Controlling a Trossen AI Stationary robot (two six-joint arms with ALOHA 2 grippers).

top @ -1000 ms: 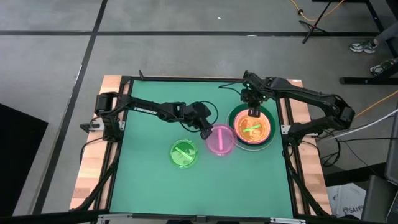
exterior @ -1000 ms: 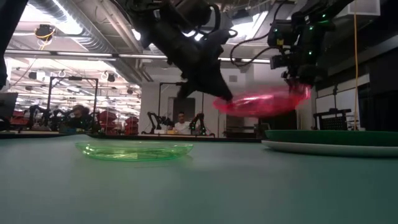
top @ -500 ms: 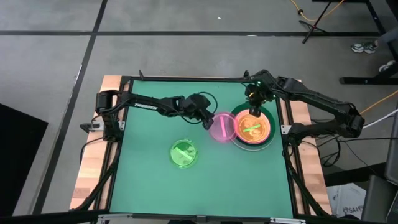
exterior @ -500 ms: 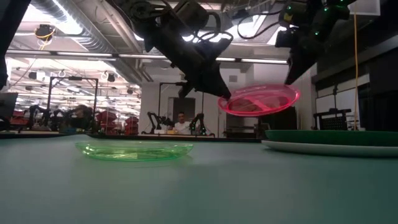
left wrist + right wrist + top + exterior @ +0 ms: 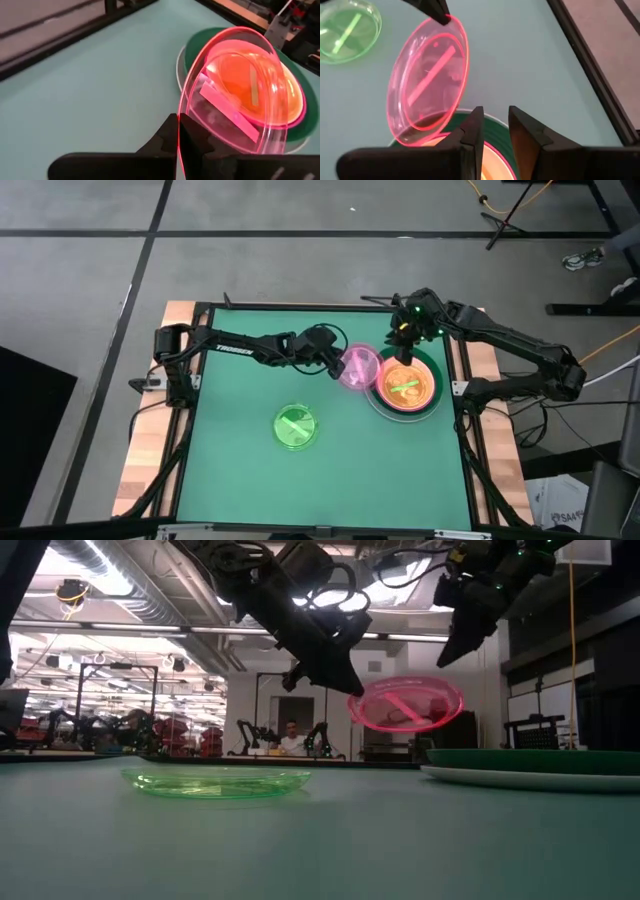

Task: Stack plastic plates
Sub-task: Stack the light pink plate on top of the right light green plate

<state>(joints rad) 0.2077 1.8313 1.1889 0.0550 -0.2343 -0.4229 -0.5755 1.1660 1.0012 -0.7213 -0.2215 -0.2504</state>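
Left claw (image 5: pixel 338 369) pinches pink plate's (image 5: pixel 358 368) rim (tilted, airborne) beside stack (image 5: pixel 403 385).

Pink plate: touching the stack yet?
Apart. Low view: pink plate, pinched by the left end effector, hangs tilted, clear air above the stack.

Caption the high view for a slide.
Left tool carries a translucent pink plate toward the plate stack; right tool hovers above it.

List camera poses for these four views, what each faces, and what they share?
High: overhead, straight down on the table; both arms.
Low: table height, level toward the room; both arms from below.
Left wrist: past the left gripper, shut on the pink plate.
Right wrist: past the right gripper, above the stack.
Shared: pink plate.
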